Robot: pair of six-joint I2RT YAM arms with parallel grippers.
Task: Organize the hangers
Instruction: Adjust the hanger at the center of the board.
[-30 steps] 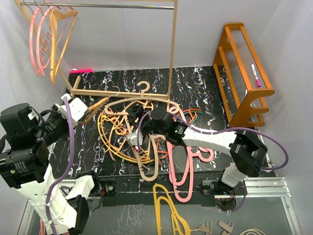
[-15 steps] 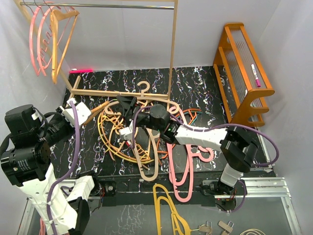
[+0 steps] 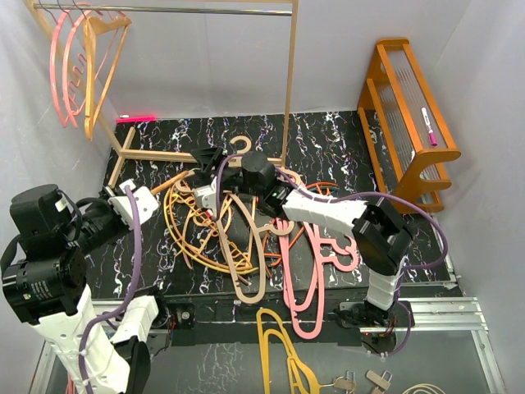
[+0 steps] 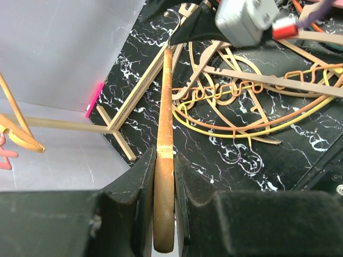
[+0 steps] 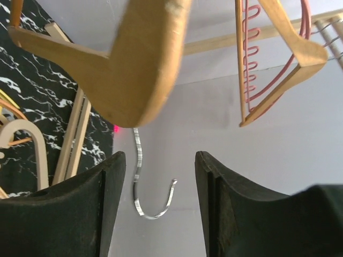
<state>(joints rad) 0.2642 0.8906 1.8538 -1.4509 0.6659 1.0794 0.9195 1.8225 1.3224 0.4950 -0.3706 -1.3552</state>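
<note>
Right pincer (image 5: 159,166) shifted rearward, closing, left pincer (image 4: 164,160) clenching slim orange-tan wooden hanger (image 4: 166,96)

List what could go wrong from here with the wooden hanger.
The left fingers pinch the wooden hanger only near one end, so it could twist or slip. The right fingers stand open near its thin hook; closing could miss it. The tangled pile below could snag it.

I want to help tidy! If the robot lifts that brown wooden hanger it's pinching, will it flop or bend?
Probably stiff, not floppy: the wooden hanger looks thick and solid, running straight out from the left gripper. It may tilt or swing, since it's pinched near one end. Its metal hook could snag the tangled hangers nearby.
</note>
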